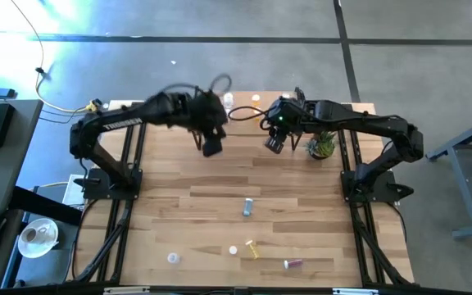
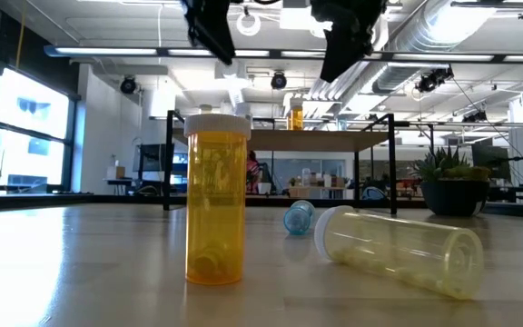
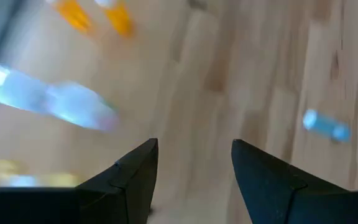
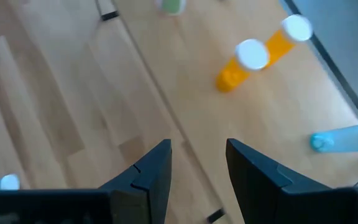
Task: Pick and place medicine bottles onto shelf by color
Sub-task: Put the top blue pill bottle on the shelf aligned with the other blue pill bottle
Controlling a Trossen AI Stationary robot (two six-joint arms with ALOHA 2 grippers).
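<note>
Both arms hang over the far end of the bench [image 1: 220,184], by the shelf [image 2: 334,141]. The left gripper [image 3: 194,168] is open and holds nothing. The right gripper [image 4: 197,165] is open and empty too. Orange bottles [image 4: 253,59] stand on the shelf. A blue bottle [image 1: 248,206] lies mid-bench, and a yellow bottle [image 2: 216,200] lies near the front.

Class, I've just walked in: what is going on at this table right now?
Two robot arms are sorting pill bottles onto a small shelf. Both the left gripper and right gripper hang open and empty near the shelf. Several bottles remain on the table, including a blue one lying mid-table and a yellow one lying on its side.
</note>
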